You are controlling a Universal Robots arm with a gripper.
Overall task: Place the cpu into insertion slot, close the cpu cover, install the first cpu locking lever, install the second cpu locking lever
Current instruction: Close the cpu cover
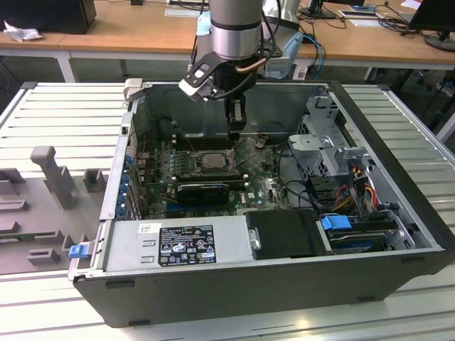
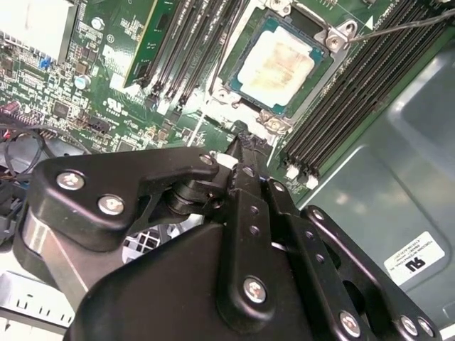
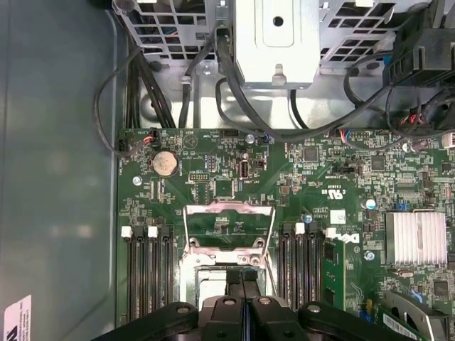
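Note:
The cpu [image 2: 279, 62], a pale square chip, lies flat in the insertion slot [image 2: 340, 34] on the green motherboard. My gripper [image 2: 240, 138] is shut with nothing between its fingers and hangs just above the board beside the slot. In the first wrist view the gripper [image 3: 242, 280] points at the slot, and the cpu cover [image 3: 229, 207] stands swung open as a thin silvery frame with the board showing through its window. A thin wire lever [image 2: 398, 27] runs past one corner of the slot. In the exterior view the gripper [image 1: 237, 121] hangs over the insertion slot [image 1: 212, 160] inside the open computer case.
Long black memory slots [image 3: 146, 273] flank the socket on both sides. A finned heat sink [image 3: 416, 238], a coin battery [image 3: 164, 163], black cables [image 3: 142, 85] and a metal drive cage [image 3: 277, 35] crowd the board. A power supply [image 1: 178, 245] fills the case's near side.

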